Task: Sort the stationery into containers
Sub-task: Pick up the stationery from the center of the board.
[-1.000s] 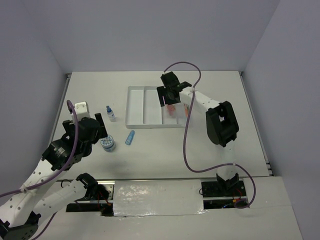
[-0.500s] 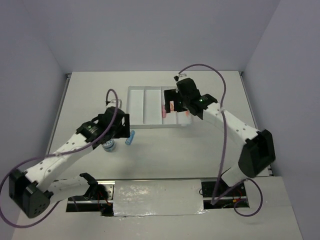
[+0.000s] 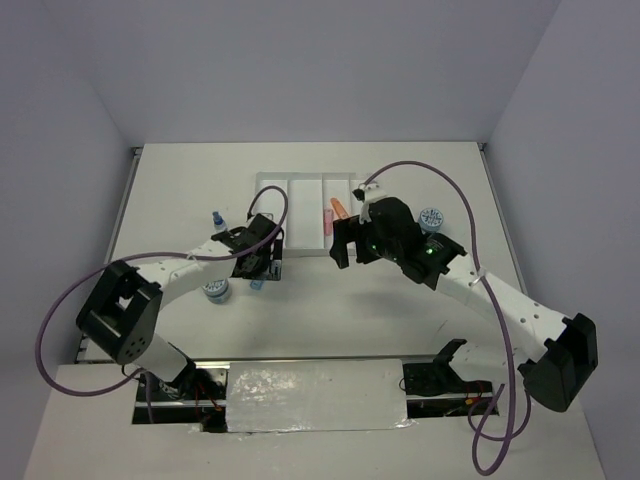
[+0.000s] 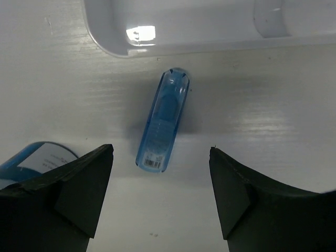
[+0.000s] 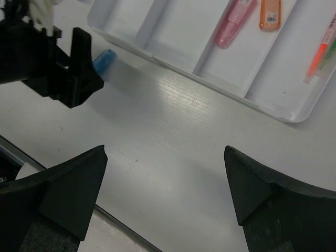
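A short blue stick (image 4: 164,121) lies on the table just in front of the white tray's (image 4: 105,31) near-left corner. My left gripper (image 4: 160,151) is open above the stick's near end, with both fingers clear of its sides. My right gripper (image 5: 164,151) is open over bare table in front of the tray (image 5: 220,88), holding nothing. Inside the tray lie a pink stick (image 5: 233,23), an orange stick (image 5: 270,13) and thin pens (image 5: 323,50). In the top view the left gripper (image 3: 265,262) and right gripper (image 3: 345,250) face each other along the tray's (image 3: 300,210) front.
One patterned disc (image 3: 214,290) sits left of the blue stick, also at the left wrist view's edge as a rounded blue side with a white label. A second disc (image 3: 432,218) lies right of the tray. A tiny blue-capped bottle (image 3: 217,218) stands left of the tray. The right wrist view shows the left gripper (image 5: 79,73).
The left arm swung forward and right to hover over the blue stick. The right arm pulled back from over the tray to the table in front of it, its jaws now wider.
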You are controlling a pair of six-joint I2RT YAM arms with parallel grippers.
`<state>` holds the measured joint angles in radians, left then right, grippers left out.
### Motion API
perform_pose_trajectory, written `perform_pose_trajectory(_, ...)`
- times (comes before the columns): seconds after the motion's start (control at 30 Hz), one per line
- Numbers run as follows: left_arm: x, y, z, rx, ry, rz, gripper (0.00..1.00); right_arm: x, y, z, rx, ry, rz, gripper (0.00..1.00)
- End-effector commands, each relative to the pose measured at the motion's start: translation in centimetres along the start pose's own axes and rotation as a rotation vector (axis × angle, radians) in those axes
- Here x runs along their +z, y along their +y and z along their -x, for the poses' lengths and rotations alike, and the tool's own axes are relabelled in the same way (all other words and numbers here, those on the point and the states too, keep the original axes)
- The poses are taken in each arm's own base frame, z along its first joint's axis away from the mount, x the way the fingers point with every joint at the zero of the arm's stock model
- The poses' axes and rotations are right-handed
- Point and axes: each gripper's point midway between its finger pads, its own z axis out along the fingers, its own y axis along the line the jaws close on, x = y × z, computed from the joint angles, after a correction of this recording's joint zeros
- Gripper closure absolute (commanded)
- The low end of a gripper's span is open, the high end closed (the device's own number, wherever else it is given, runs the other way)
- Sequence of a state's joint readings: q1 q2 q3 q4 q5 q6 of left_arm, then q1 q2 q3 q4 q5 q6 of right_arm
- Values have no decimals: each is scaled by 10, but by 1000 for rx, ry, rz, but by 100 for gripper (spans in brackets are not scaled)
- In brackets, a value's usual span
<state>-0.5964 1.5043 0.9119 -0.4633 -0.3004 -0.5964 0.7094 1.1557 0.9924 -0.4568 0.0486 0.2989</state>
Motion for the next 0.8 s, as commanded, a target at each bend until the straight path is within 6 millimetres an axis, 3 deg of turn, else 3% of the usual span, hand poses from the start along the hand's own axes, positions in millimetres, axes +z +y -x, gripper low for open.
perform_pose_trajectory(0.0, 16, -2, 10, -4, -16, -18, 15, -12, 11, 10, 2, -66, 41, 0)
perform_pose_trajectory(0.17, 34, 2, 2, -34, 33, -27, 17, -14, 11, 0, -8, -52, 38, 0)
perform_pose_trajectory(0.3, 43, -1, -11, -39, 80, -39, 39, -18, 10, -1, -18, -49, 29, 0)
perform_pose_trajectory(0.47, 40, -1, -32, -47, 112, -51, 64, -24, 11, 8, -25, -65, 20, 0)
perform_pose_trajectory(0.5, 39, 1, -35, -46, 115, -39, 75, -25, 12, 9, -26, -68, 21, 0)
perform_pose_trajectory(0.57, 30, -2, -44, -21, 116, -25, 85, -27, 14, 12, -29, -76, 27, 0)
perform_pose_trajectory(0.7, 0, -30, -52, 55, 73, -54, 88, -31, 14, 18, -30, -94, 27, 0)
perform_pose_trajectory(0.77, -18, -42, -39, 45, 24, -82, 88, -33, 13, 21, -29, -101, 15, 0)
